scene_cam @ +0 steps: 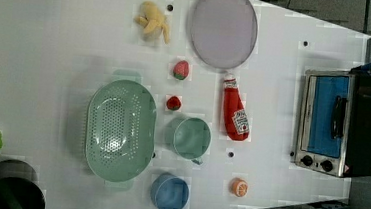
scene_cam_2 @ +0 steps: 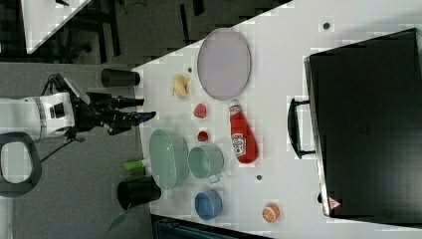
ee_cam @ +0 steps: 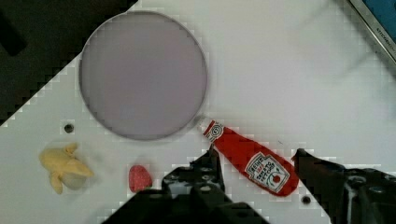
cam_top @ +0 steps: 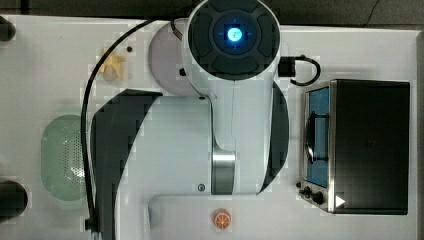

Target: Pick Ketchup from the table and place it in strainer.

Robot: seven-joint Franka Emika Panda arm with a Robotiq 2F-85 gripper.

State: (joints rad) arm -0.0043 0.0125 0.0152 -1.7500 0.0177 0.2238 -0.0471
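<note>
1. Ketchup (scene_cam: 235, 113) lies flat on the white bench (scene_cam: 52, 49), cap end just beside the rim of the grey plate (scene_cam: 223, 27), base end pointing toward the orange slice (scene_cam: 239, 187). Nothing is touching it.
2. Strainer (scene_cam: 120, 129) sits in the left view's left half, empty, with the green cup (scene_cam: 191, 138) and two strawberries (scene_cam: 180, 69) between it and the bottle. Blue bowl (scene_cam: 169, 193) is just below the cup in the left view. Toaster oven (scene_cam: 337, 124) is on the bottle's other side, apart from it.
3. Hand (ee_cam: 256, 156) is spread and holds nothing; in the wrist view the two fingers (ee_cam: 211, 163) frame the bottle from above, well clear of it. In the right view the hand (scene_cam_2: 137, 110) is high off the bench.
4. Handling guess: small, light, probably soft-sided plastic that gives under a squeeze; glossy, so it could slip. Rounded body could roll if nudged from one side.
5. Best hold, judged: across the wide labelled body near its middle, jaws straddling the short axis. Avoid the narrow neck and cap, since it would pivot and droop.
6. Task not started; descent and grasp come first.
</note>
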